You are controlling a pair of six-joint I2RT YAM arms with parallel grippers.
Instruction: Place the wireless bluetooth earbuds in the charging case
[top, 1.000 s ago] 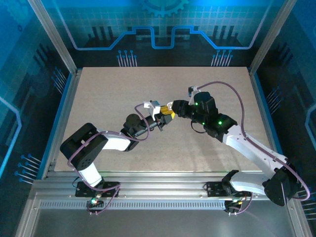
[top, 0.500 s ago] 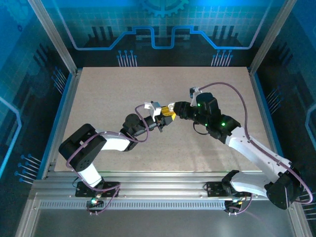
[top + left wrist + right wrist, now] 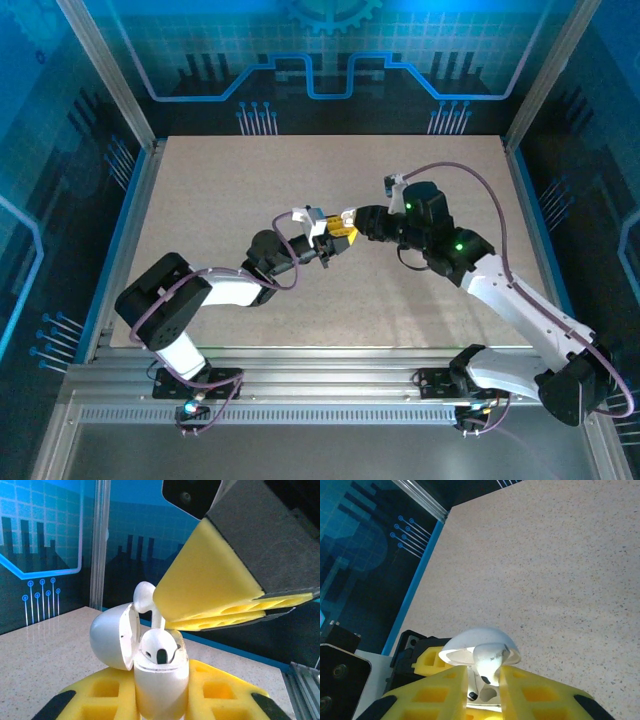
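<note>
My left gripper (image 3: 160, 702) is shut on the white charging case (image 3: 160, 685), which stands upright between its yellow pads (image 3: 100, 695) above the middle of the table. The case's lid (image 3: 112, 637) is swung open to the left. One white earbud (image 3: 159, 647) sits in the case. My right gripper (image 3: 485, 690) is shut on a second white earbud (image 3: 492, 662), holding it just over the case's mouth with the stem pointing down into it. From the left wrist this earbud (image 3: 144, 596) pokes out from under the right gripper's yellow pads (image 3: 210, 587). Seen from above, both grippers (image 3: 338, 232) meet tip to tip.
The speckled beige table (image 3: 560, 570) lies bare around the grippers. Blue-lit enclosure walls (image 3: 320, 60) and metal frame posts (image 3: 110, 80) ring the table. Both arm bases stand at the near edge (image 3: 330, 385).
The right arm's elbow has drifted slightly up and to the right while its jaws stay over the case. The left gripper and the case have barely moved.
</note>
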